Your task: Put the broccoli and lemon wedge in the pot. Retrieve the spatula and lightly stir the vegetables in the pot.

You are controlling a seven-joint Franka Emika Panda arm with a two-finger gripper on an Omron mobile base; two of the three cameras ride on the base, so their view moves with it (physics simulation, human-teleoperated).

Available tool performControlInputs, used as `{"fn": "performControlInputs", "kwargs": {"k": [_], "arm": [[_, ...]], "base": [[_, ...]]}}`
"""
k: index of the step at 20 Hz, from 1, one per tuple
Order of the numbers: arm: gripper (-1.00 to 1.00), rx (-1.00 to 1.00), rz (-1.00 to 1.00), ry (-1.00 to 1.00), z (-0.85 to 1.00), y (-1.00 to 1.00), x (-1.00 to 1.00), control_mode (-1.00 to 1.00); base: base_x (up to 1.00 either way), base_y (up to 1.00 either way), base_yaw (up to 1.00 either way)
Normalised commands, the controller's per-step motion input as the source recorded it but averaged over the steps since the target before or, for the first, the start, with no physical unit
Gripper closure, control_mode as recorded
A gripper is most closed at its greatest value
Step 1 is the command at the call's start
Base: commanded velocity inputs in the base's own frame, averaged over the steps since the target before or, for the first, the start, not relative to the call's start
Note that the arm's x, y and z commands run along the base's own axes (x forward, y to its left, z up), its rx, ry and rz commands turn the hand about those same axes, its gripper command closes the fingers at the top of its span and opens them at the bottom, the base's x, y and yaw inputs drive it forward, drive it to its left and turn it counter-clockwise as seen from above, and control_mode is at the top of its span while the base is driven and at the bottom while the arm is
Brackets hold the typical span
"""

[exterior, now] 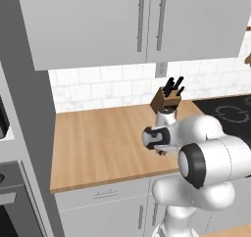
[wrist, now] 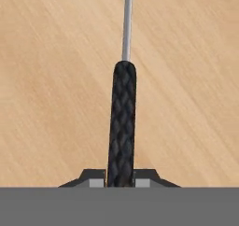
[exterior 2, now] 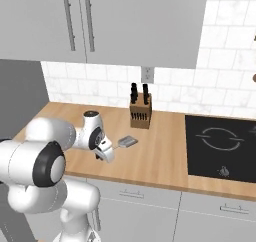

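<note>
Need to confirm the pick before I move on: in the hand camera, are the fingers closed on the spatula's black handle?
Yes. The gripper has both finger tips pressed against the black handle of the spatula, above the wooden counter.

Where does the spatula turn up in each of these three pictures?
Left base view: hidden behind the arm.
Right base view: spatula on the wooden counter, left of centre.
Hand view: black handle running up the middle, gripper shut on it.
Shared landmark: knife block.
</note>
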Motion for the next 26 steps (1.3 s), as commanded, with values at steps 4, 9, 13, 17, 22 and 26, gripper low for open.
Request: {"fn": "performControlInputs", "kwargs": {"k": [4, 9, 13, 17, 22, 26], "arm": [[1.00, 0.00, 0.05, -0.14, 0.70, 0.00, -0.41, -1.00], [1.00, 0.00, 0.15, -0.06, 0.99, 0.00, -0.55, -1.00], [1.00, 0.00, 0.32, 0.00, 0.85, 0.00, -0.29, -1.00], [1.00, 0.00, 0.44, 0.00, 0.61, 0.00, -0.14, -1.00], [1.00, 0.00, 0.32, -0.02, 0.84, 0.05, -0.44, -1.00], [1.00, -0.03, 0.25, -0.03, 1.00, 0.13, -0.71, -1.00]], "base": [[0.00, 0.00, 0.00], [0.00, 0.00, 0.00], [0.00, 0.00, 0.00], [0.00, 0.00, 0.00], [0.00, 0.00, 0.00], [0.00, 0.00, 0.00]]}}
